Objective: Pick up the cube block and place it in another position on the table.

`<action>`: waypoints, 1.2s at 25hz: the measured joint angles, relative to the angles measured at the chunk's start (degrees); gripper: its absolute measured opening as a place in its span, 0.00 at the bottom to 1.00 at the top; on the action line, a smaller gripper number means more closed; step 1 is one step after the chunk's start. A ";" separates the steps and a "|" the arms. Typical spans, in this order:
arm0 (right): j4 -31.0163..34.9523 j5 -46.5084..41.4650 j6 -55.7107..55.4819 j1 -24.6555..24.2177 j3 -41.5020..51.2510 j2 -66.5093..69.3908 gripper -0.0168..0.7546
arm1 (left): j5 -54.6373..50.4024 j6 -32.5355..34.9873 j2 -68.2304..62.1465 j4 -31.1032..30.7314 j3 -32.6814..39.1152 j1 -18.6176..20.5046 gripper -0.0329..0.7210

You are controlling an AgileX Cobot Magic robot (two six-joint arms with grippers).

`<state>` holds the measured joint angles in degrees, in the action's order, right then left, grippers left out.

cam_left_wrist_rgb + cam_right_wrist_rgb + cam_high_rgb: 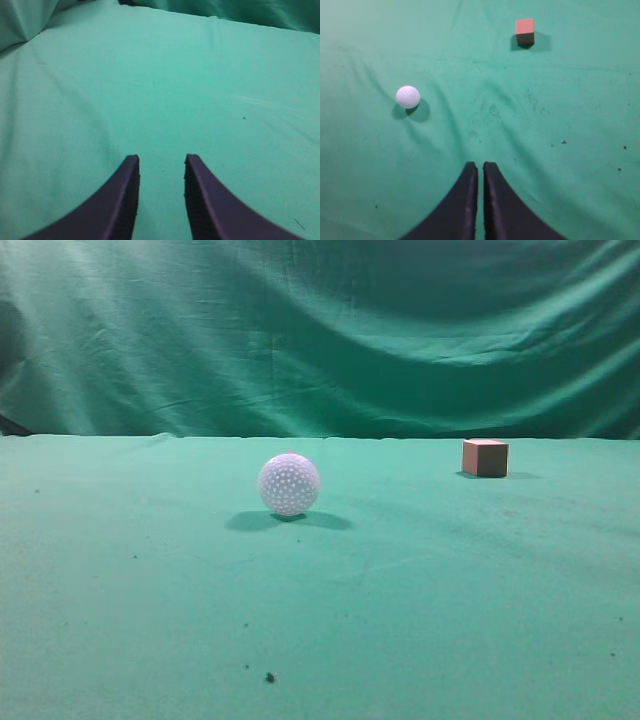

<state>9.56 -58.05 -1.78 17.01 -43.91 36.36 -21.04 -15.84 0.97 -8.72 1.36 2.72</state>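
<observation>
The reddish-brown cube block stands on the green table at the right, far side. It also shows in the right wrist view at the top, well ahead of my right gripper, which is shut and empty above the cloth. My left gripper is open and empty over bare green cloth; no object shows in its view. Neither gripper shows in the exterior view.
A white dimpled ball rests near the table's middle, left of the cube; in the right wrist view it lies to the left. A wrinkled green curtain hangs behind the table. A dark speck lies near the front.
</observation>
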 joint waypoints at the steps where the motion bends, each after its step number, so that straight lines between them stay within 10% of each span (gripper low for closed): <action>1: -0.66 -0.18 0.98 0.00 0.19 -0.26 0.02 | 0.00 0.00 0.00 0.00 0.00 0.00 0.39; 15: -7.91 32.08 2.86 -11.08 28.29 -14.29 0.02 | 0.00 0.00 0.00 0.00 0.00 0.00 0.39; 30: -7.47 35.48 2.86 -16.79 45.39 -36.98 0.02 | 0.00 0.00 0.00 0.00 0.00 0.00 0.39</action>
<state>2.09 -22.57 1.08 0.22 1.48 -0.62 -21.04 -15.84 0.97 -8.72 1.36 2.72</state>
